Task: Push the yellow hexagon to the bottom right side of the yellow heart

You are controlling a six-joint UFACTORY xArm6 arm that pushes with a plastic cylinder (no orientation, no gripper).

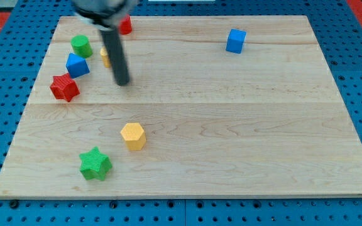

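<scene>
A pale wooden board (231,125) with visible grain lies on a blue pegboard surface. My tip (124,82), the lower end of a straight dark rod (there are no fingers on this arm to open or close), sits in the upper left part of the board, touching no block.

The yellow hexagon (133,135) stands well below my tip, toward the view's bottom, with a green star (95,164) just beside it at its lower left. Just left of the rod a sliver of yellow block (105,56) peeks out; this is probably the yellow heart, though its shape is mostly hidden by the rod.

Around it are a green cylinder (80,46), a blue block (76,65), a red star (64,87) and, behind the rod, a red block (126,26). A blue cube (235,41) sits alone near the view's top right.

All the blocks look like matte plastic with faint ridges. As I judge it, the hexagon must travel upward, so my tip needs to get beneath it first.
</scene>
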